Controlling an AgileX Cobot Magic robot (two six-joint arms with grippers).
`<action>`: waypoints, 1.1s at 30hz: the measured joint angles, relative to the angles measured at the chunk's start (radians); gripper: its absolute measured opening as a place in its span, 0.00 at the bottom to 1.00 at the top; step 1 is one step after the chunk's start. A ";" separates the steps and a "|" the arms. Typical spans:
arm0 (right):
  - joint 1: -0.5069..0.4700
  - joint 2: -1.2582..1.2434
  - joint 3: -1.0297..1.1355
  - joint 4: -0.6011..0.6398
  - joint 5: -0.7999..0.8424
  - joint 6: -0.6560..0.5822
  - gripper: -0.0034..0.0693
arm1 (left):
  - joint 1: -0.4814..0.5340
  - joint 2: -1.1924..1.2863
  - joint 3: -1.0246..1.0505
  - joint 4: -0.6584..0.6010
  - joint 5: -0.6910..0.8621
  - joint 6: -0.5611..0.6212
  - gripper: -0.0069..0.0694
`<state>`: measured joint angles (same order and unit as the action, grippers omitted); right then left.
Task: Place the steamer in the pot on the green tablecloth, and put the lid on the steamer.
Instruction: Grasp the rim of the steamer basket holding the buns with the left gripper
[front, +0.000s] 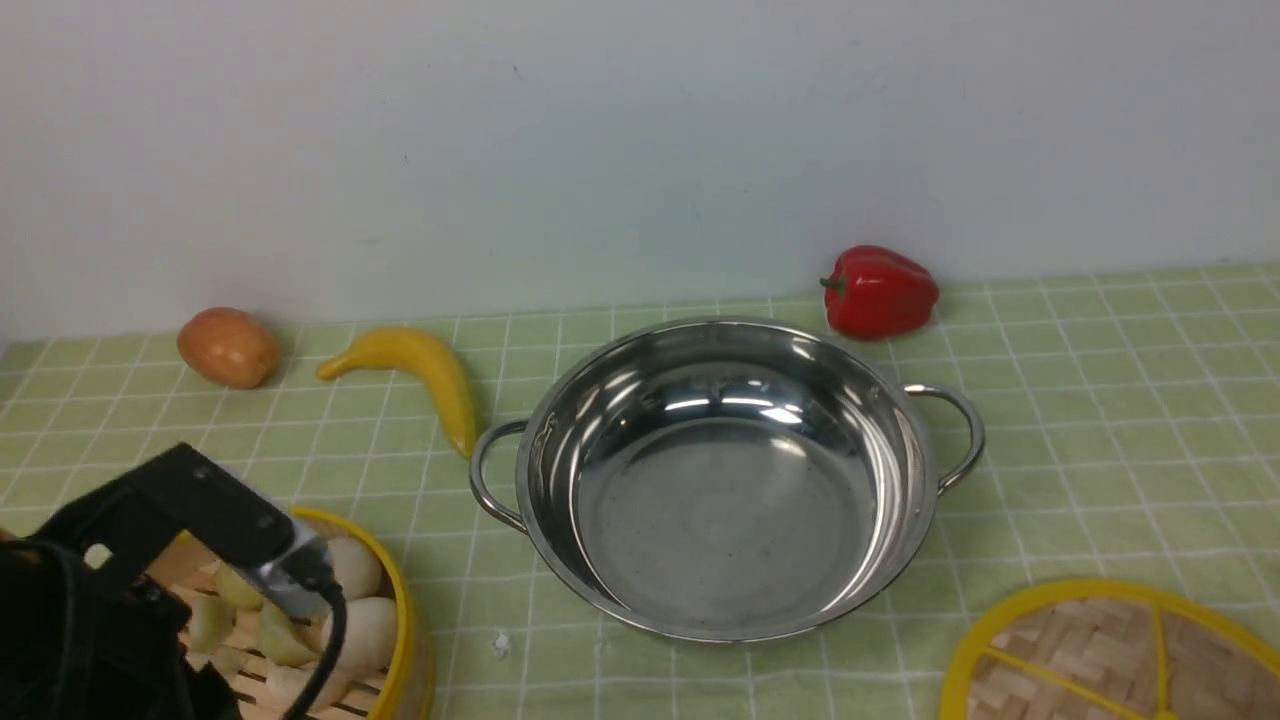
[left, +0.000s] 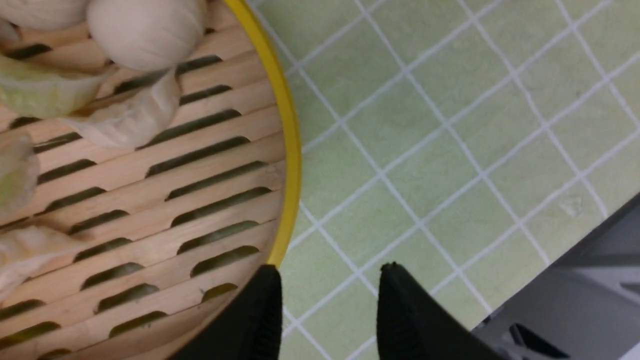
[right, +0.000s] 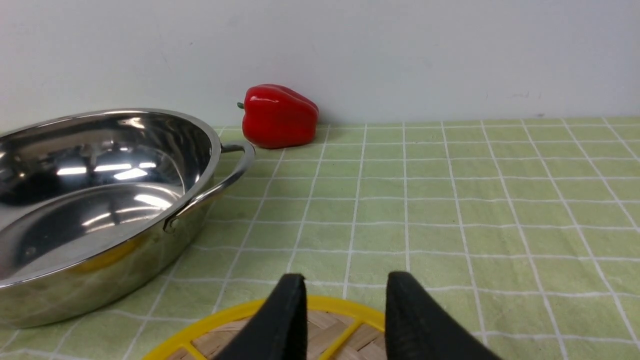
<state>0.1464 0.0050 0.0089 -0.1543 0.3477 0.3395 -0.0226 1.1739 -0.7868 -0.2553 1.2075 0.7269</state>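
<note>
A light green cloth (front: 1080, 480) with a grid of thin white lines covers the table, with a plain pale wall (front: 640, 160) behind it. In the middle stands the pot (front: 730, 520), wide, shallow and shiny steel, with a loop handle at each side and nothing inside. At the near left is the steamer (front: 402, 640), a round basket with a yellow rim and a slatted wooden floor, holding white and pale green toy buns and dumplings. It sits on the cloth, outside the pot. The lid (front: 1070, 640), a flat woven disc with yellow rim and spokes, lies at the near right, partly out of the front view.

The left arm reaches over the steamer. Its gripper (left: 329, 275) is partly open, fingers apart near the steamer's rim, with nothing held. The right gripper (right: 345, 280) is also partly open and empty, the lid showing beyond its fingertips.

Behind the pot, a little to the right, is a red pepper (front: 880, 293). A yellow banana (front: 425, 365) lies at the back left, and farther left is a brownish-orange potato-like thing (front: 228, 348).
</note>
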 joint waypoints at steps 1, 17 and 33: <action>0.000 0.000 0.000 0.000 0.000 0.000 0.38 | 0.000 0.004 0.000 0.000 0.000 0.000 0.45; 0.000 0.000 0.000 0.000 0.000 0.000 0.38 | -0.076 0.341 -0.002 0.058 -0.108 -0.002 0.55; 0.000 0.000 0.000 0.000 0.000 0.000 0.38 | -0.084 0.503 -0.016 0.053 -0.143 -0.113 0.21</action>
<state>0.1464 0.0050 0.0089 -0.1543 0.3477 0.3395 -0.1070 1.6771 -0.8030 -0.2025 1.0644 0.6141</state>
